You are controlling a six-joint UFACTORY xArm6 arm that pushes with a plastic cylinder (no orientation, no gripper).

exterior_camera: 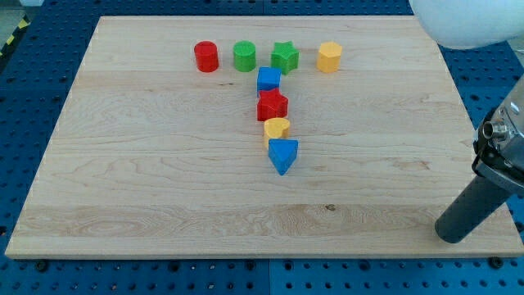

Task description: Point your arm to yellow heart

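**Yellow heart up and left of my tip, long run across the bench**

Yellow heart (277, 127) sits mid-bench in a short column: blue cube (268, 79) at the top, red star (272, 106) below it, then the heart, then a blue wedge-like block (282, 155) touching the heart's lower edge. A row along the view's top holds a red cylinder (206, 56), green cylinder (244, 56), green star (285, 56) and yellow hexagon (329, 57).

My tip (454, 235) rests near the bench's (147, 180) lower right corner, well apart from every block. No hand is fitted, only the rod, so nothing opens, closes or grips.

Judgement: the heart lies toward the view's upper left of my tip. Coming in from the right keeps the path clear; red star and blue block crowd it above and below.
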